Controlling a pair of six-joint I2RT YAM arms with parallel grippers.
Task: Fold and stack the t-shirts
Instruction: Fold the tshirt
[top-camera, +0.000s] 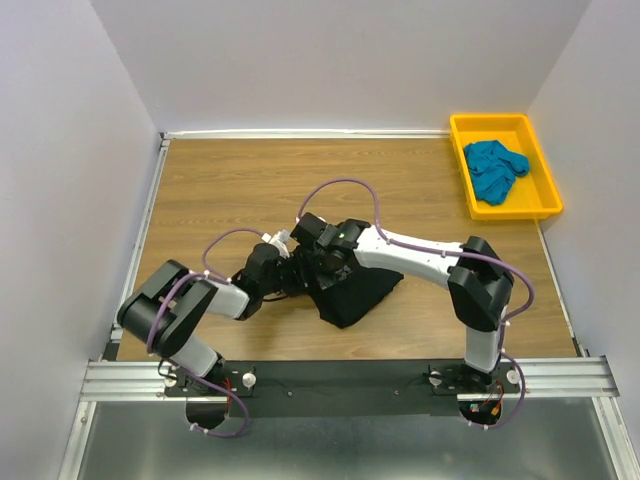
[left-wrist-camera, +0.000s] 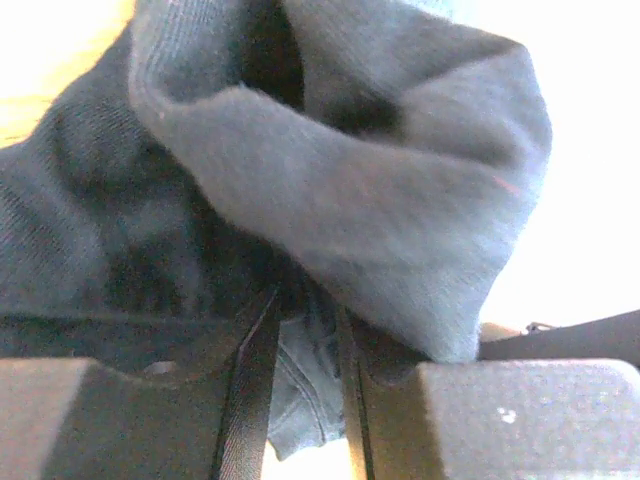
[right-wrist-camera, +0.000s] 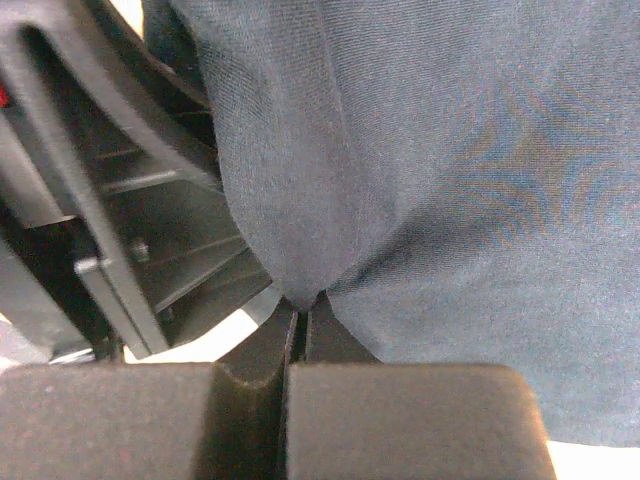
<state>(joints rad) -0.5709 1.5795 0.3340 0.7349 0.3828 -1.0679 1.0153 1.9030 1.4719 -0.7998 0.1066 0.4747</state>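
Found the black t-shirt (top-camera: 350, 295) bunched in a dark heap on the table (top-camera: 230, 180), well apart from the yellow tray (top-camera: 545, 195), to the near left of it in the top view. Noted the teal t-shirt (top-camera: 494, 168) crumpled inside that tray. Neither folded; no stack begun.

Observed both grippers meeting at the edge of the black heap turned away from the tray. Checked the right gripper (right-wrist-camera: 300, 305): jaws pressed together, pinching a raised ridge of black cloth at the tips, with the fabric fanning out from the pinch. Checked the left gripper (left-wrist-camera: 300, 330): jaws parted a little, a loose fold lying in the gap and more cloth draped over the fingers (left-wrist-camera: 250, 370); no firm pinch to be seen there.

Judged as to handling: light, limp knit, no stiffness of its own, certain to sag and bunch from any single hold. Not fragile. Slight risk of sliding out of a thin pinch, or of catching two layers at once.

Recommended holds: two well-separated points along one edge, shoulders or hem corners, so as to spread the cloth flat. Could not make out collar, sleeves or hem in the heap as it lies.
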